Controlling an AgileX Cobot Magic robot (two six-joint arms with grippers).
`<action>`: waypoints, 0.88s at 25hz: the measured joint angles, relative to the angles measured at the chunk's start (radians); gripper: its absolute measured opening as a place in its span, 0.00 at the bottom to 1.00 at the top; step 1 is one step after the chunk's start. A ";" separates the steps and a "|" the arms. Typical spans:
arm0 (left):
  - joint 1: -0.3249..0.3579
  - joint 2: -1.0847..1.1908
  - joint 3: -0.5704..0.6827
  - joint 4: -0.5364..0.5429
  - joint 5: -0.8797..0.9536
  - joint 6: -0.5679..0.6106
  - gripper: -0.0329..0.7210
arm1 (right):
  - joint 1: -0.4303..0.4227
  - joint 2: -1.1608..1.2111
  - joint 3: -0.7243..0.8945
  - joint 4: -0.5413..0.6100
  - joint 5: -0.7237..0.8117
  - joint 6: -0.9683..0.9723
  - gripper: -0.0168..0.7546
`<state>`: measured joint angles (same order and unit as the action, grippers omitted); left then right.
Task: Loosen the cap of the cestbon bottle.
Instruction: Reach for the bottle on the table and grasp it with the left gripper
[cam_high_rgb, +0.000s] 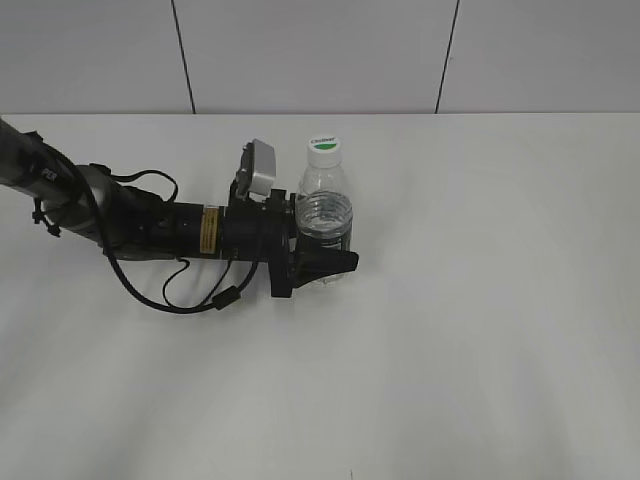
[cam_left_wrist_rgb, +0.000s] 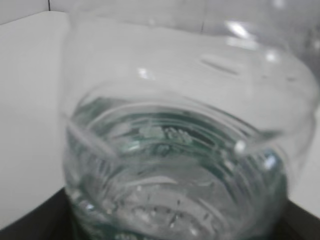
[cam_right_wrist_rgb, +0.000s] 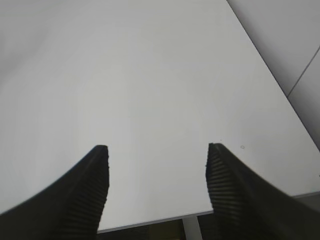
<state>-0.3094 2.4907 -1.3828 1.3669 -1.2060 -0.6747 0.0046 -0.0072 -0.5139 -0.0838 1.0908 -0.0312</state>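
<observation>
The cestbon bottle (cam_high_rgb: 325, 205) stands upright near the middle of the white table, clear and ribbed, with its white cap (cam_high_rgb: 323, 148) on top showing a green mark. My left gripper (cam_high_rgb: 338, 238) reaches in from the left at the level of the bottle's lower body. Its near finger (cam_high_rgb: 330, 265) lies against the bottle's front side, and the far finger is hidden behind the bottle. In the left wrist view the bottle (cam_left_wrist_rgb: 190, 125) fills the frame, and the cap is out of that view. My right gripper (cam_right_wrist_rgb: 157, 150) stands open over bare table, holding nothing.
The white table (cam_high_rgb: 480, 300) stretches wide to the right and in front of the bottle. A grey panelled wall (cam_high_rgb: 320, 50) runs along the back. The table's edge (cam_right_wrist_rgb: 150, 222) lies just under the right gripper's fingers. A cable (cam_high_rgb: 190, 300) loops under the left arm.
</observation>
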 joint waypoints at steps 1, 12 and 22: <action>0.000 0.000 0.000 0.000 0.002 0.000 0.64 | 0.000 0.000 0.000 0.000 0.000 0.000 0.63; 0.000 0.000 0.000 0.003 0.003 0.000 0.59 | 0.000 0.000 0.000 0.040 0.000 0.000 0.63; 0.000 0.000 0.000 0.003 0.003 0.000 0.59 | 0.000 0.236 -0.109 0.116 0.006 0.068 0.63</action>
<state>-0.3094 2.4907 -1.3828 1.3694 -1.2033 -0.6747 0.0046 0.2286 -0.6230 0.0327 1.0972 0.0371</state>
